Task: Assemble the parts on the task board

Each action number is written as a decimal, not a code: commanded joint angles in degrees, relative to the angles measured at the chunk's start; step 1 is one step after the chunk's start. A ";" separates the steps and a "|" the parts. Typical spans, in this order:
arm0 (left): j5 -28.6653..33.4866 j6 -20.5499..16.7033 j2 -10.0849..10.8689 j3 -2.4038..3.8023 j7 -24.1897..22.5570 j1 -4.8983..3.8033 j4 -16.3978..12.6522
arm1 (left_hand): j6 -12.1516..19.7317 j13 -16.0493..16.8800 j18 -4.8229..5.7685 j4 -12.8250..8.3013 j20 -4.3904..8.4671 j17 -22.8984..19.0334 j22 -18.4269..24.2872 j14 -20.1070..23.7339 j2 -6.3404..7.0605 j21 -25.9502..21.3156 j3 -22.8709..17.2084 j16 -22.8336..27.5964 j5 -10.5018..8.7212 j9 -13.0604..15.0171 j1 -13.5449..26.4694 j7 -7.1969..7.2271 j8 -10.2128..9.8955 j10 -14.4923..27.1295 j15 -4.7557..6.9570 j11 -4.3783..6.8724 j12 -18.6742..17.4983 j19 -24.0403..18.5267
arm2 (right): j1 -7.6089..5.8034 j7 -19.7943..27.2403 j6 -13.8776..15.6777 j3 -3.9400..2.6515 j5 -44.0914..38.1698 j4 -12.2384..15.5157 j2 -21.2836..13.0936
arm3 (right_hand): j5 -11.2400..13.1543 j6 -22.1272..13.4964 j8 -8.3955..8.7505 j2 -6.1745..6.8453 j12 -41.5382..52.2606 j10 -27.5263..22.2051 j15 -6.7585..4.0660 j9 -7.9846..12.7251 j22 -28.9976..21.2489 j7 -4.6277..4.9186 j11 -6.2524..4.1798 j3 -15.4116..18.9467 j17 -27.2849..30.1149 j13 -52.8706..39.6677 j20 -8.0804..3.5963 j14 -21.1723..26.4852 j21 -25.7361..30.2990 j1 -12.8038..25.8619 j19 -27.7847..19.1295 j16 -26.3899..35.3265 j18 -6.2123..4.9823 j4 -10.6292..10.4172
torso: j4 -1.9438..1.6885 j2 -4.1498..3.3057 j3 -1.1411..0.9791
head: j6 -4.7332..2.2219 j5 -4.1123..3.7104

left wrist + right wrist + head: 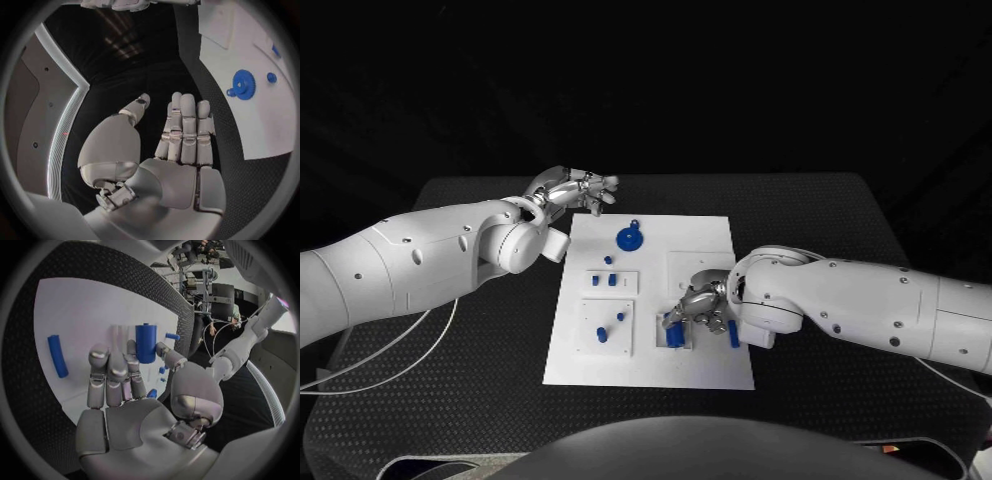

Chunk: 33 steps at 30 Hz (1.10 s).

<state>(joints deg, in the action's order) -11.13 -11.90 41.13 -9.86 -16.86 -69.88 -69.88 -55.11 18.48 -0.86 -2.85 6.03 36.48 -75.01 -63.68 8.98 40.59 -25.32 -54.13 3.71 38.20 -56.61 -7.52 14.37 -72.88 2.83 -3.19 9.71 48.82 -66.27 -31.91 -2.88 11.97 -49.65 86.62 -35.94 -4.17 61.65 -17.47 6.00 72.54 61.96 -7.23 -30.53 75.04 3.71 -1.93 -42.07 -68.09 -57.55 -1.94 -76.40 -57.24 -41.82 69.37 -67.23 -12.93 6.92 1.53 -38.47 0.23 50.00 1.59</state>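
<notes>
Two hands at work: right hand pinches a stiff blue plastic cylinder by its sides over the white task board, near right; light, likely slippery. Left hand hovers released, far left.

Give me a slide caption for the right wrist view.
Right robot hand holding a blue cylinder over the white board.

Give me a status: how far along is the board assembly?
Early to midway, at a guess. Done: a blue gear sits on the white board, and small blue pegs stand in the left panels. In hand: the right hand holds a blue cylinder over the board. Left: a blue rod lies loose. The left hand hovers off the board, holding nothing.
</notes>
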 commanded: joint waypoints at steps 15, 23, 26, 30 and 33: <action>0.34 1.37 0.19 0.05 -0.21 -0.14 -0.36 | 0.31 -0.10 -0.66 0.38 2.41 0.09 -0.96 0.52 -0.04 -0.22 -0.03 0.37 -0.28 0.05 0.32 -0.03 -0.41 0.38 -0.02 -0.08 -0.26 -0.42 | 0.55 0.70 1.47 -0.01 -2.01 -1.44 1.08 | 0.70 0.88 0.20 0.03 -0.55 0.32 -0.40 0.13 -0.03 0.71 0.10 -1.46 0.36 -0.43 0.31 0.16 -0.34 0.95 -0.04 -0.03 -2.07 2.16 | -0.04 -0.08 -0.02 | 0.00 0.48; 0.34 1.40 0.19 0.05 -0.19 -0.24 -0.45 | 0.32 -0.10 -0.67 0.40 2.41 0.10 -0.97 0.54 -0.09 -0.23 -0.06 0.38 -0.25 0.05 0.23 -0.03 -0.42 0.39 -0.02 -0.08 -0.26 -0.43 | 0.55 0.51 0.31 -0.01 -1.90 -1.86 1.42 | 0.93 0.85 0.26 0.44 -0.68 0.34 -0.39 0.19 -0.10 0.73 0.11 -1.34 0.45 -0.57 0.30 0.17 -0.35 1.35 -0.01 -0.05 -2.07 1.90 | 0.02 -0.10 -0.07 | 0.00 0.56; 0.34 1.39 0.17 0.05 -0.18 -0.26 -0.44 | 0.33 -0.10 -0.67 0.41 2.41 0.10 -0.97 0.54 -0.08 -0.23 -0.05 0.38 -0.26 0.06 0.23 -0.04 -0.42 0.40 -0.02 -0.09 -0.27 -0.44 | 0.60 0.53 0.17 -0.01 -1.83 -1.98 1.53 | 0.97 0.83 0.28 0.61 -0.73 0.33 -0.38 0.21 -0.12 0.74 0.12 -1.29 0.48 -0.62 0.29 0.19 -0.35 1.48 -0.02 -0.05 -2.07 1.82 | 0.04 -0.08 -0.12 | 0.00 0.67; 0.33 1.49 0.17 0.05 -0.04 -0.26 -0.47 | 0.34 -0.11 -0.67 0.42 2.40 0.10 -0.97 0.55 -0.07 -0.24 -0.04 0.38 -0.26 0.06 0.21 -0.04 -0.43 0.42 -0.03 -0.09 -0.27 -0.44 | 0.64 0.61 -0.08 0.00 -1.80 -2.04 1.60 | 1.00 0.80 0.32 0.88 -0.80 0.31 -0.38 0.23 -0.15 0.75 0.14 -1.24 0.52 -0.68 0.28 0.21 -0.34 1.63 -0.04 -0.05 -2.07 1.71 | 0.05 0.02 -0.10 | 0.00 0.67; 0.07 1.83 0.19 0.05 0.22 -0.26 -0.46 | 0.39 -0.12 -0.73 0.16 2.40 0.14 -1.02 0.55 -0.48 -0.19 -0.29 0.36 0.25 0.09 -0.51 -0.05 -0.46 0.47 -0.03 -0.10 -0.28 -0.40 | 0.72 0.69 -0.24 0.01 -1.80 -2.05 1.68 | 1.07 0.76 0.35 1.11 -0.86 0.28 -0.37 0.26 -0.17 0.77 0.15 -1.18 0.56 -0.75 0.28 0.23 -0.33 1.81 -0.06 -0.06 -2.07 1.56 | 0.07 0.01 -0.10 | 0.00 0.66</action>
<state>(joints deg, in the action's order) -11.11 -11.24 41.37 -9.86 -16.63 -70.05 -70.16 -55.04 18.44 -0.86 -2.85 6.03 36.55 -75.01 -63.68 8.75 40.59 -25.32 -54.13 3.78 38.20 -56.83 -7.45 14.14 -72.87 2.82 -3.20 9.71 48.83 -65.74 -31.45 -2.09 11.91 -50.85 84.62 -34.33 -3.32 61.86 -17.23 6.84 71.98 62.15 -7.25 -30.33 74.92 3.90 -1.73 -43.23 -67.59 -58.26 -1.93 -76.17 -57.23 -40.33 69.36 -67.23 -12.93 8.69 1.57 -38.51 0.13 50.00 2.25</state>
